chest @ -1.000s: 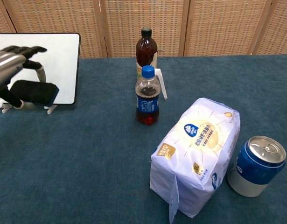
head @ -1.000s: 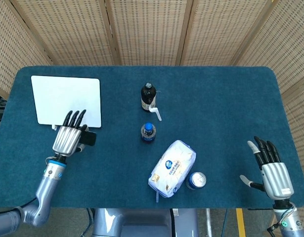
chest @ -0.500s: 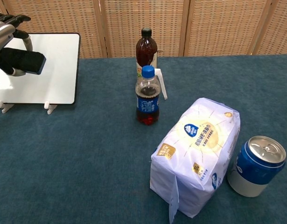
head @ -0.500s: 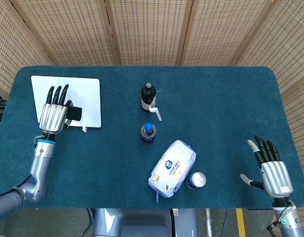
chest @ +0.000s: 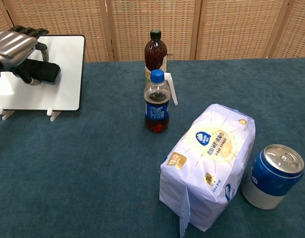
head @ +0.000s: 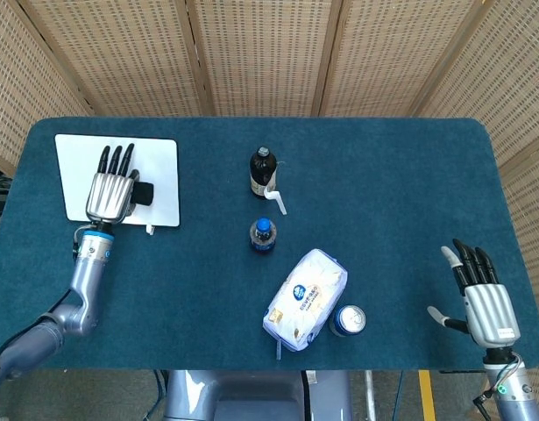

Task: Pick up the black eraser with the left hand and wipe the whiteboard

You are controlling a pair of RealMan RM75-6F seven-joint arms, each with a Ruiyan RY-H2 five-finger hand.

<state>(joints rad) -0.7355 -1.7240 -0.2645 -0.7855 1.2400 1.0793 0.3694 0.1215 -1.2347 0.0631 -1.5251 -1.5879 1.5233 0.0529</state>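
My left hand (head: 110, 186) (chest: 16, 47) holds the black eraser (head: 142, 194) (chest: 43, 72) against the face of the white whiteboard (head: 159, 158) (chest: 70, 59), which stands propped on small feet at the table's far left. The eraser sits over the board's right half, sticking out past my fingers. My right hand (head: 482, 291) hangs open near the table's front right corner, fingers spread, holding nothing; the chest view does not show it.
A dark brown bottle (head: 262, 171) (chest: 155, 50) and a small blue-capped cola bottle (head: 262, 235) (chest: 156, 101) stand mid-table. A white tissue pack (head: 306, 297) (chest: 209, 161) and a blue can (head: 347, 320) (chest: 272, 176) lie nearer the front.
My left hand moved the eraser from in front of the board forward onto its face, then slid it a little rightward. The right hand stayed put.
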